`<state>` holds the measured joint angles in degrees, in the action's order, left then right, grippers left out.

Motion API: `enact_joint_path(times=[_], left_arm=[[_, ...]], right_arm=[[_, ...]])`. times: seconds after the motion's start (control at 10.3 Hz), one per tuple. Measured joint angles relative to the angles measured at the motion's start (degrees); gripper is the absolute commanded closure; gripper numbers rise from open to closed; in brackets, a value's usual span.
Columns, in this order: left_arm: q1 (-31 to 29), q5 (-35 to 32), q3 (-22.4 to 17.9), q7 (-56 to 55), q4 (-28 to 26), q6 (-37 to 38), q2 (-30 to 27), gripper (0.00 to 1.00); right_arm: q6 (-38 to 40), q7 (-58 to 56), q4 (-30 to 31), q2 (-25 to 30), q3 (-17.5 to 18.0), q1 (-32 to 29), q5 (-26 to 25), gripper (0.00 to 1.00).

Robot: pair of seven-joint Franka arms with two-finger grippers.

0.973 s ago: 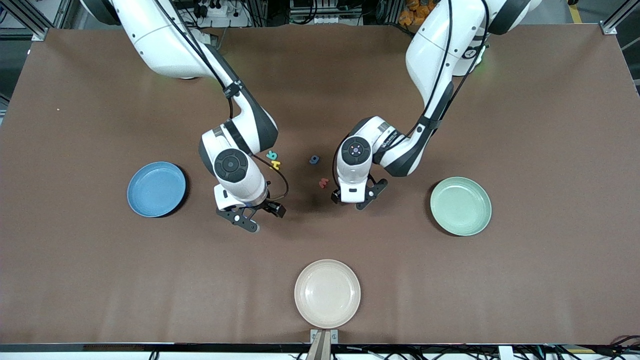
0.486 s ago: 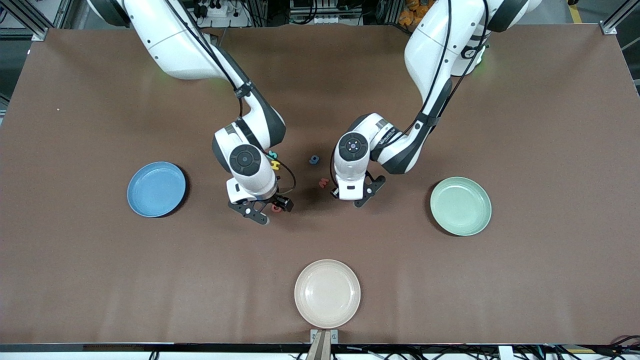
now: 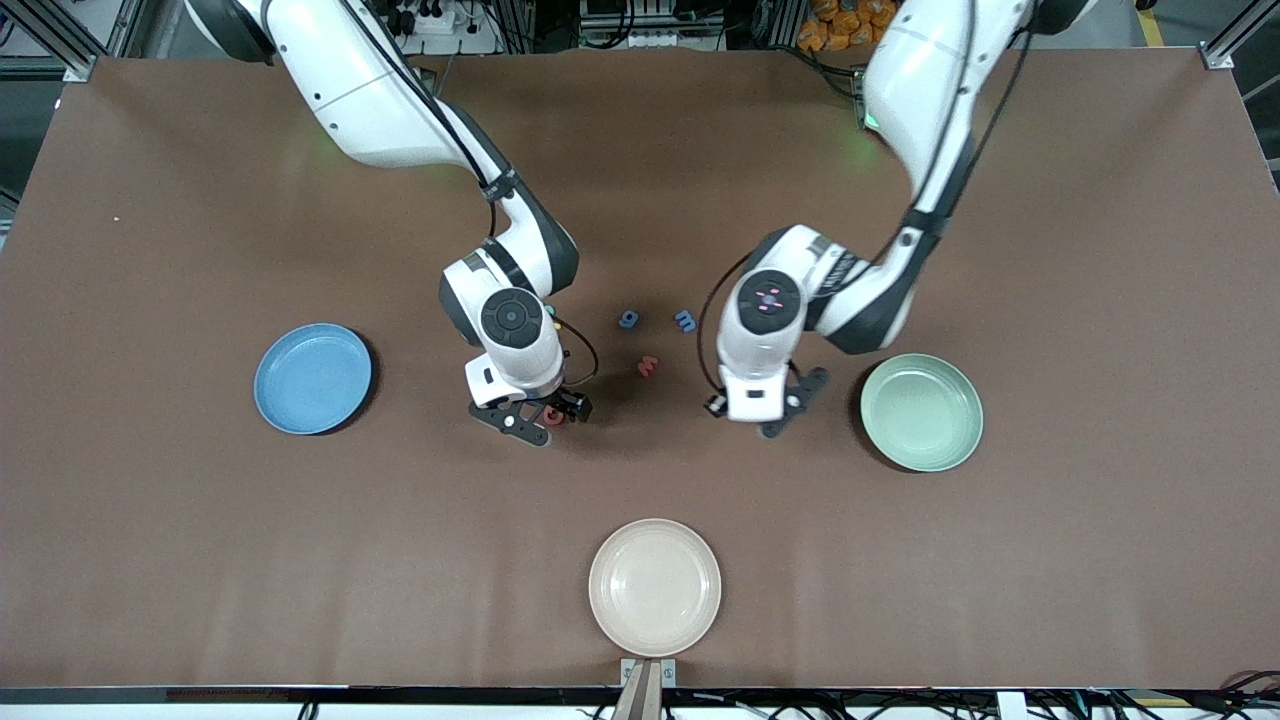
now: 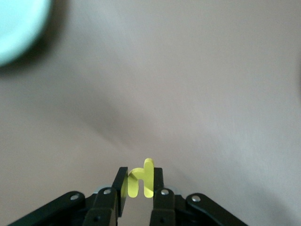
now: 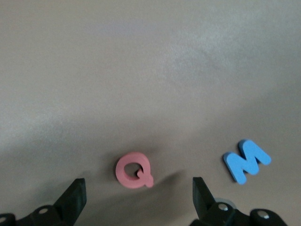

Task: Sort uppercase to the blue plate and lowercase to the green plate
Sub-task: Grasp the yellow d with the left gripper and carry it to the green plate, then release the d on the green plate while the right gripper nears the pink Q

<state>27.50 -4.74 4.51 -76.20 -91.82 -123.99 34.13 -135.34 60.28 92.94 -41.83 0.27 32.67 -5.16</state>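
My left gripper (image 3: 757, 412) is shut on a small yellow lowercase h (image 4: 141, 183), held upright between its jaws above bare table beside the green plate (image 3: 921, 412) (image 4: 16, 23). My right gripper (image 3: 540, 413) (image 5: 138, 195) hangs open low over a red uppercase Q (image 3: 552, 415) (image 5: 134, 170), which lies flat between its spread fingers. An angular blue M (image 5: 247, 160) lies beside the Q. A blue g (image 3: 628, 319), a blue rounded m (image 3: 685, 320) and a red m (image 3: 647, 366) lie between the two arms. The blue plate (image 3: 312, 378) holds nothing.
A cream plate (image 3: 654, 586) sits near the front edge of the table, nearer to the front camera than the letters. The brown tabletop (image 3: 200, 550) stretches wide around all three plates.
My left gripper closed on the yellow h and carried it toward the green plate, uncovering the blue m. My right gripper lowered toward the table and now stands over the red Q.
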Motion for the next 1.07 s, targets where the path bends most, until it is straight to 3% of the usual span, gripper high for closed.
enact_joint_path(times=[0.29,0.58,0.68,0.88,1.07], left_arm=[[-11.6,-0.63,-0.35,16.27,-1.15,10.28,-4.29,1.0],[-21.44,-0.93,-0.33,24.95,-3.1,10.64,-2.08,0.96],[-22.8,-0.93,-0.3,25.24,-3.39,10.47,-0.18,0.86],[-23.59,-0.93,-0.19,25.23,-3.38,9.41,3.29,0.0],[-23.43,-0.93,0.51,25.22,-2.52,9.45,3.18,0.0]], right_arm=[[-0.9,-1.62,0.03,-0.97,-0.17,-0.02,-1.41,0.0],[-0.91,-3.95,0.11,-1.08,-0.35,-0.15,-1.48,0.0],[-0.91,-4.2,0.17,-1.14,-0.34,-0.13,-1.48,0.0],[-1.01,-4.37,0.22,-1.17,-0.32,-0.07,-1.48,0.0],[-1.29,-4.39,0.16,-1.17,-0.28,-0.06,-1.48,0.0]])
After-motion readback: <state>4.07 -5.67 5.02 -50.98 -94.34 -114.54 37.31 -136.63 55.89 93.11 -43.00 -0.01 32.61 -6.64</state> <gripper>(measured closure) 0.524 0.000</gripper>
